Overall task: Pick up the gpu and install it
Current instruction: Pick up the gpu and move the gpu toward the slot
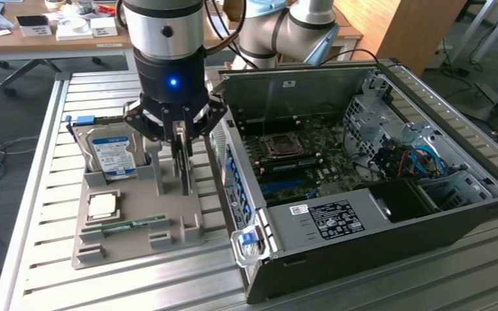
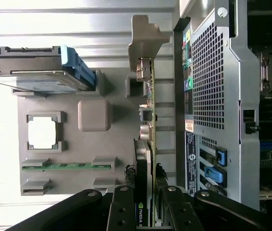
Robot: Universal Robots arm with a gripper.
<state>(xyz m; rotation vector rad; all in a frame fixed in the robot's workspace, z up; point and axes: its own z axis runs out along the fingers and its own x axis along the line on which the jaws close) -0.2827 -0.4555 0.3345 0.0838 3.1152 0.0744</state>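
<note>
Fingers [image 2: 125, 211] of the gripper [image 1: 181, 146] press on both flat faces of the graphics card [image 1: 184, 172], grasping it by its upper edge. The card hangs on edge above the grey tray [image 1: 128, 249], directly under the gripper, with its lower edge clear of the tray's slot.

In the wrist view the card [image 2: 148, 144] runs edge-on straight away from the gripper [image 2: 148, 211], so its long axis lies across the line between the fingers and parallel to the near wall of the open computer case [image 1: 388, 233]. That case sits just beside the tray on the exterior view's right. On the other side of the card, the hard drive [image 1: 111, 155] and the memory stick [image 1: 137, 224] rest in the same tray.
</note>
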